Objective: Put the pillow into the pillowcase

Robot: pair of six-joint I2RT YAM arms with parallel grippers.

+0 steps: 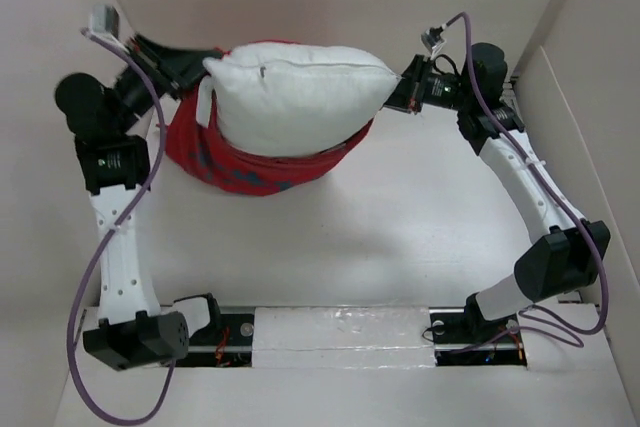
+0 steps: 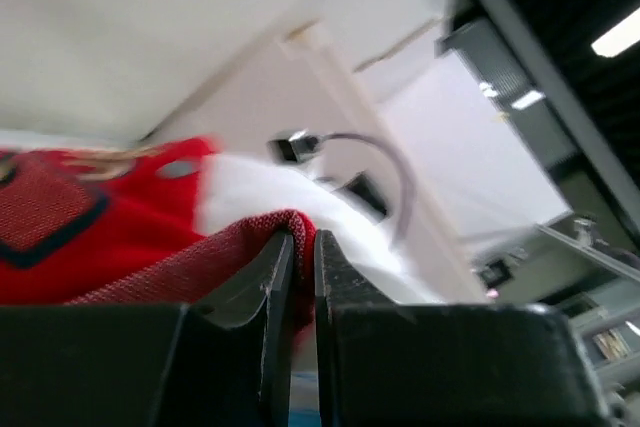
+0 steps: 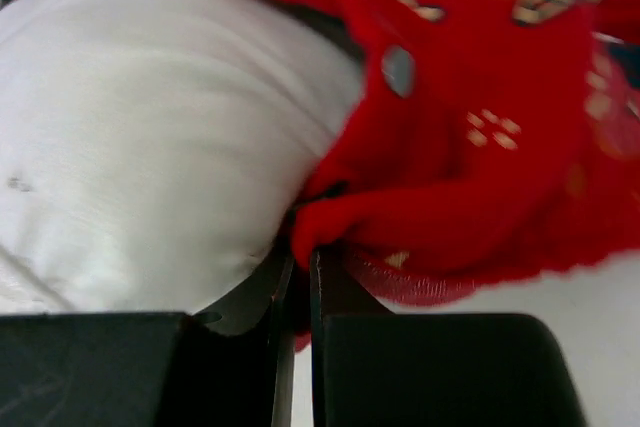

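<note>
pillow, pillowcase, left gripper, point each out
pillow (image 1: 295,97), top external view, middle of its exposed white face
pillowcase (image 1: 250,172), top external view, bunched red fabric below the pillow
left gripper (image 2: 302,247), left wrist view, between its fingertips, on pinched red cloth

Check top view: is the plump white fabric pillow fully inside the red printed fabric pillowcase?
No, most of the plump white pillow bulges out of the red printed pillowcase, which shows along its left, near and far edges.

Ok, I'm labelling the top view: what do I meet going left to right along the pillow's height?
Going across: left gripper → pillow → right gripper. The pillowcase overlaps the pillow, so it has no clear place.
</note>
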